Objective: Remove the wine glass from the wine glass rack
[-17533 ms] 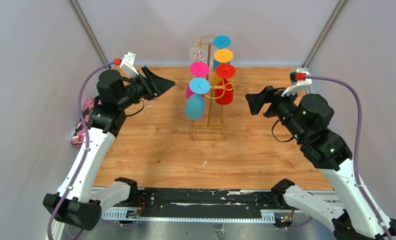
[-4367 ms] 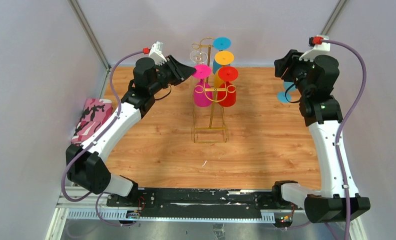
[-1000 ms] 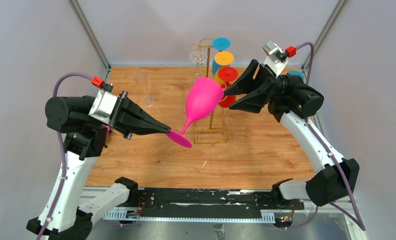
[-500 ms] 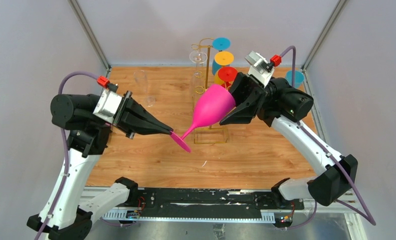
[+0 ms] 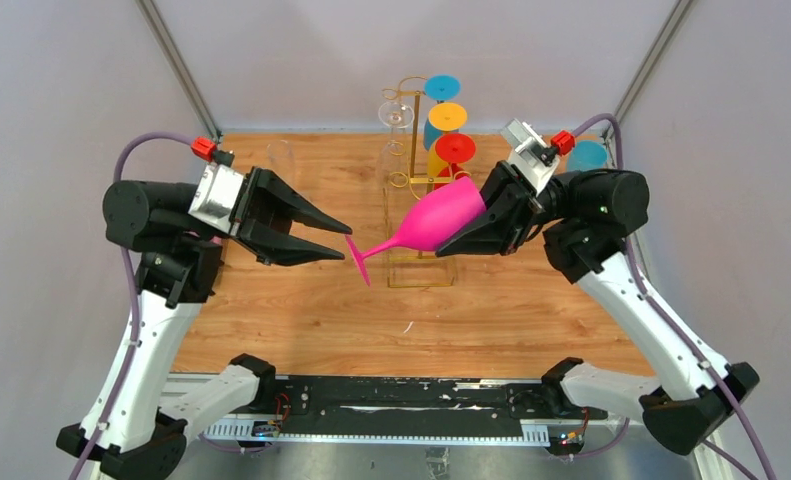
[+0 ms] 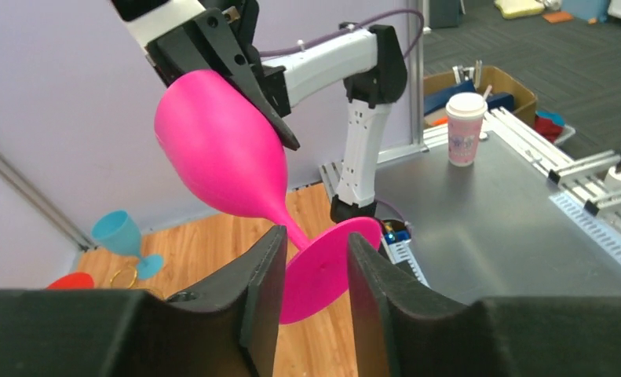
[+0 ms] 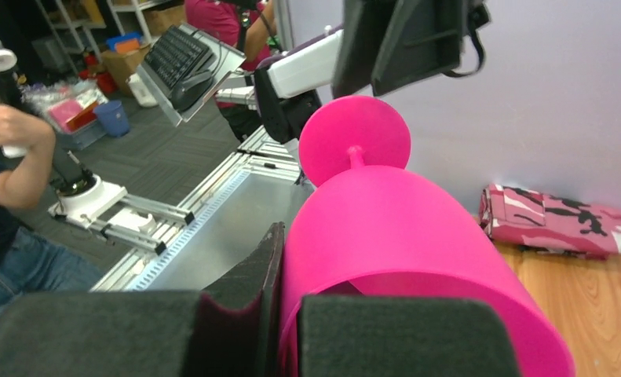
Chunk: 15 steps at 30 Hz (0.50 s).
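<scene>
Wine glass (image 5: 441, 215), pink, held clear of the rack by the right gripper (image 5: 468, 228).
The right gripper's jaws were clamped on the bowl at its rim. The glass lay nearly level, its foot pointing away from that gripper toward the left one. The left gripper (image 5: 339, 243) stood with jaws spread and the foot just ahead of its fingertips; whether they touched could not be told. The wine glass rack (image 5: 414, 140) stood behind the held glass, beyond both grippers.
</scene>
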Available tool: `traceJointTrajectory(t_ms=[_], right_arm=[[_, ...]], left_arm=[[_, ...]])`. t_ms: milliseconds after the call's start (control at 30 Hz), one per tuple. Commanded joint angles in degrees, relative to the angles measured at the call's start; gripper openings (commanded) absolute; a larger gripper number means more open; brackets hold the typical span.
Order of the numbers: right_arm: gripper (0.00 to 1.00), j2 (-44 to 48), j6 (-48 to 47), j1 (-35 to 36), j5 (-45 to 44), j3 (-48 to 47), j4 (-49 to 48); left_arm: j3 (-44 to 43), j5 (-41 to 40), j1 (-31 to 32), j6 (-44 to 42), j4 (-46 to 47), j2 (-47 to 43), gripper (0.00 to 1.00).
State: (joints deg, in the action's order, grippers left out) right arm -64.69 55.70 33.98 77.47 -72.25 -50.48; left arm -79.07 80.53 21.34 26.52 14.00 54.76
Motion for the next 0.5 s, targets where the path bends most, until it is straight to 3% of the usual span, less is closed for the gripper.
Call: traceJointTrajectory(t_ms=[0, 67, 133, 167, 200, 267, 367, 467], right_arm=[[0.00, 7.21, -29.68, 0.08, -6.28, -3.38, 39.57], [0.00, 10.67, -37.64, 0.11, -10.17, -5.87, 51.02], [0.00, 13.62, -42.28, 0.08, -14.93, -7.99, 59.60], [0.00, 14.83, -44.81, 0.06, -20.02, -9.27, 63.94], [0.00, 15.76, -46.19, 0.05, -23.84, -10.99, 68.95], [0.00, 16.70, -49.71, 0.07, -40.83, -15.15, 78.13], [0.00, 15.61, -51.14, 0.07, -66.57, -21.93, 88.63], [0.00, 12.13, -50.77, 0.06, -93.84, -25.77, 96.45]], left_arm=[[-0.45, -6.87, -1.88, 1.20, 0.51, -2.17, 0.43], [-1.35, -10.43, -3.82, 1.39, -0.50, -1.05, 0.45], [-4.40, -15.88, -5.21, -0.82, -7.40, 1.31, 0.46], [-7.06, -20.18, -5.33, -3.86, -14.21, 3.17, 0.44], [-10.26, -26.75, -5.35, -7.05, -22.31, 5.27, 0.33], [-16.48, -38.66, -5.35, -9.08, -33.99, 10.92, 0.02], [-23.17, -50.85, -5.17, -7.95, -45.28, 18.86, 0.00], [-23.62, -65.34, -3.87, -5.79, -50.21, 22.55, 0.00]])
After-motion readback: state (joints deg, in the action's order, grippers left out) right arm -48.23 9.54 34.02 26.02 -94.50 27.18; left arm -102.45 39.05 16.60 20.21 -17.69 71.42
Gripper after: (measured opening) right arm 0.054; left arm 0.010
